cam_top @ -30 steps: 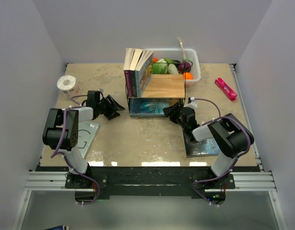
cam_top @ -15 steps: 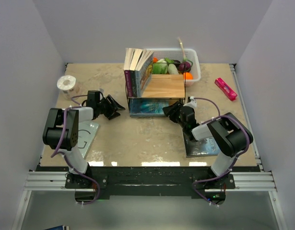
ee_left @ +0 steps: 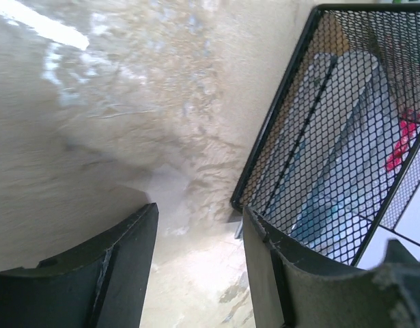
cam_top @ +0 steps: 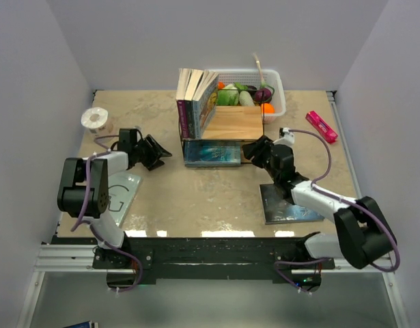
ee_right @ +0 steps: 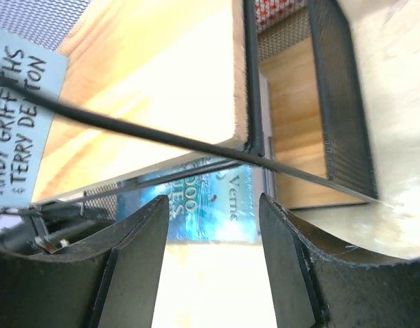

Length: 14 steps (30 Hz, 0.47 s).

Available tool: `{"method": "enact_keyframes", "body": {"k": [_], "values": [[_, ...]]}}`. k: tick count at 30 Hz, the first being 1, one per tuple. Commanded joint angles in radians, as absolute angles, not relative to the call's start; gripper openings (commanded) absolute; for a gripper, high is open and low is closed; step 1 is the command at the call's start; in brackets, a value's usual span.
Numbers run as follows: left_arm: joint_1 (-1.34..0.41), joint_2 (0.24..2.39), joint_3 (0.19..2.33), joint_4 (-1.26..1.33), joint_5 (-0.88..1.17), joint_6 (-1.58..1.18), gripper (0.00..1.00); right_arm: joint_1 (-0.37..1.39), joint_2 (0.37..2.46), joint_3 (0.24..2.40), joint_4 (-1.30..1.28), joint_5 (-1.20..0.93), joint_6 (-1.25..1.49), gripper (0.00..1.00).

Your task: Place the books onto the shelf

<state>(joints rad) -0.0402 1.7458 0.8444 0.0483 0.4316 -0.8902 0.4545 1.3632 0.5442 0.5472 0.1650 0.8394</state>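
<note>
Books stand upright on the top board of the shelf, which sits at twelve o'clock from the table's middle. A teal book lies flat on the lower board. A dark book rests on the table at five o'clock, under the right forearm. At eight o'clock, beside the left arm, lies what looks like another grey book, though glare blurs its cover.

Over the last second the right gripper has shifted off the shelf's right front corner toward two o'clock. Its arm has swung outward and its jaws have spread a little, with nothing between them. The left gripper, likewise apart and empty, has eased toward nine o'clock. I judge the teal book delivered and released, with the table books next.
</note>
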Motion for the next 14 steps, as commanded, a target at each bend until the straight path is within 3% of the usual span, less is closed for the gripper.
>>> {"method": "enact_keyframes", "body": {"k": [1,7,14], "values": [[-0.028,1.652,0.874,-0.050,0.364,-0.789,0.58,0.459,1.244,0.620,0.214,0.132,0.628,0.58],[-0.029,1.527,0.848,-0.201,0.207,-0.683,0.59,0.537,0.999,0.630,-0.096,0.129,0.463,0.57],[-0.032,1.284,0.735,-0.218,0.173,-0.612,0.58,0.672,0.735,0.614,-0.311,0.204,0.436,0.57]]}}
